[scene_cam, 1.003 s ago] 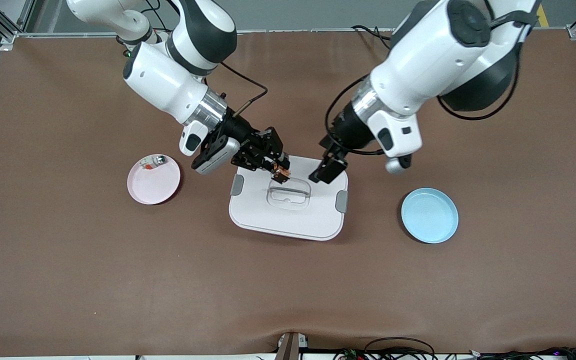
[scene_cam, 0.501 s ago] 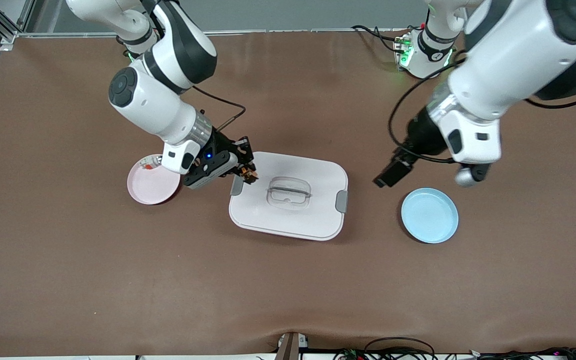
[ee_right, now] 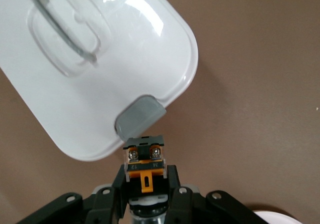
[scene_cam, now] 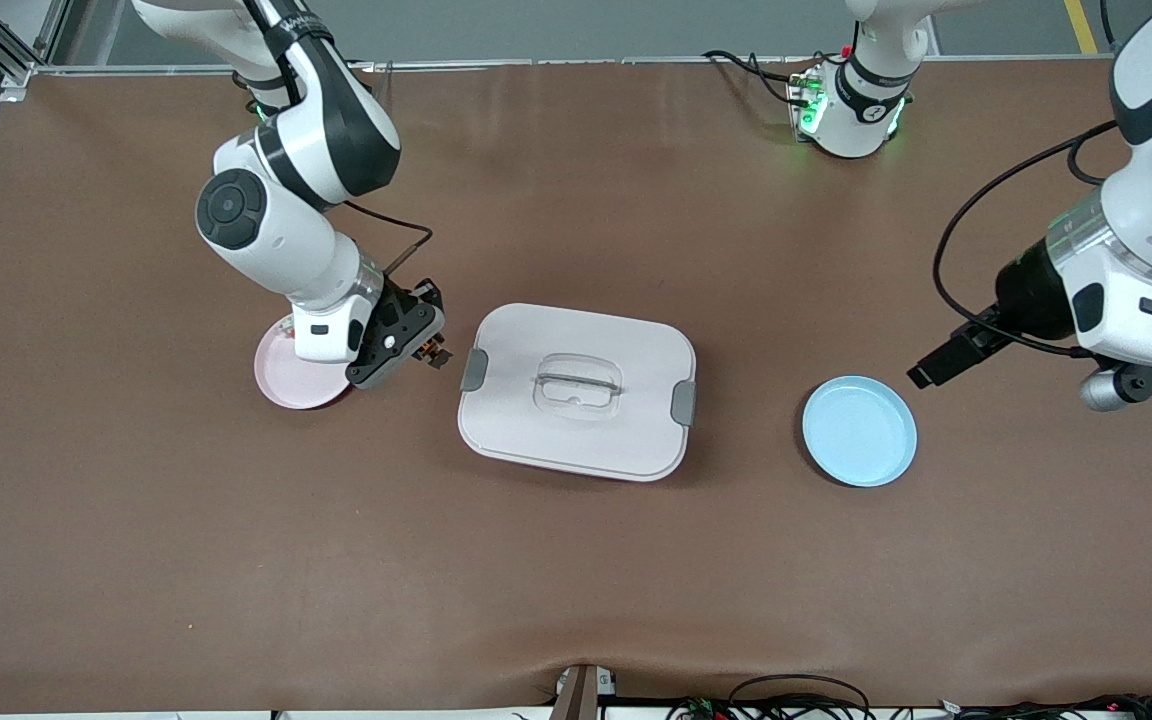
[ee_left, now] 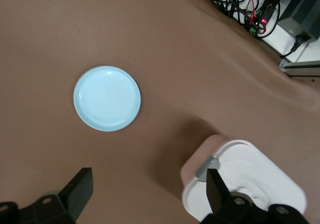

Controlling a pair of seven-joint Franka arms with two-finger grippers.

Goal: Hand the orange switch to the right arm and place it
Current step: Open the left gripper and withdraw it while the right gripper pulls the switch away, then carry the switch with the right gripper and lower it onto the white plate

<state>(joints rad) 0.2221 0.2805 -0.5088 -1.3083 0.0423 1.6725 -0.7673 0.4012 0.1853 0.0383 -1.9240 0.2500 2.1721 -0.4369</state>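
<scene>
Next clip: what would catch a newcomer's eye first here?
The white lidded box at mid-table, flanked by a pink plate and a blue plate. The right gripper, between pink plate and box, is shut on the orange switch; the left gripper hangs open beside the blue plate.

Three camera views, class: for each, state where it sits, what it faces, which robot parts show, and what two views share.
Front view: high across the table, facing both arms; right tool grips the orange switch between pink plate and white box.
Left wrist view: on the left wrist, looking down; open left tool, blue plate.
Right wrist view: on the right wrist; right tool, switch, box.
Shared: both wrist views show the box.
</scene>
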